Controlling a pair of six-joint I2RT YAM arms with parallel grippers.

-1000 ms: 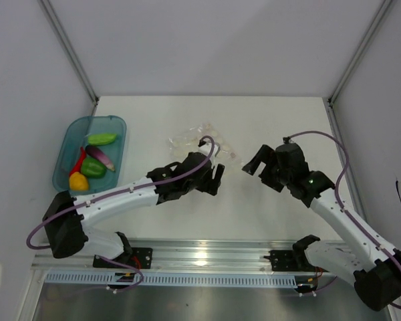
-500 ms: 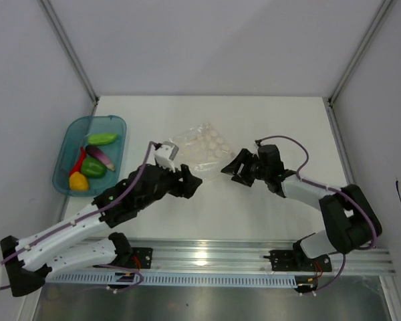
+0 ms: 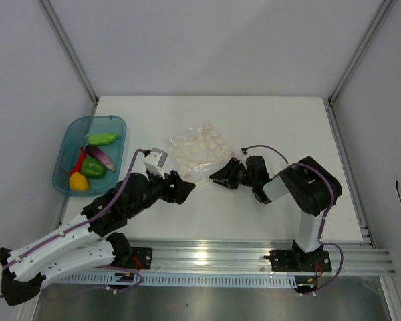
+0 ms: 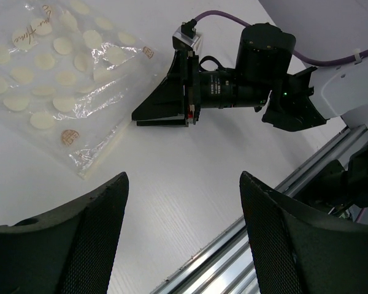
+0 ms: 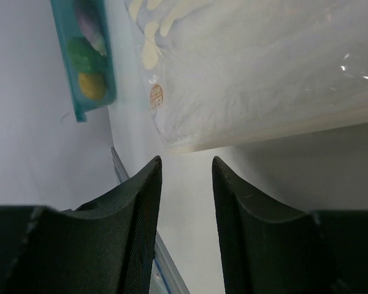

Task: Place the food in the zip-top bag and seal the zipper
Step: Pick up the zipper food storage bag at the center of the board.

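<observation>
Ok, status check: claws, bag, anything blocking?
Left claw open, empty, short of the zip-top bag. Right claw open at bag's edge, nothing pinched. Food all in teal tray. Nothing blocking.

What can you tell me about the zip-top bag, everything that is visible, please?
The zip-top bag is clear, crinkly plastic printed with small orange logos. It lies flat, holding pale round discs, near the middle of the white table. The right hand points at its near edge, very close; whether they touch is unclear.
</observation>
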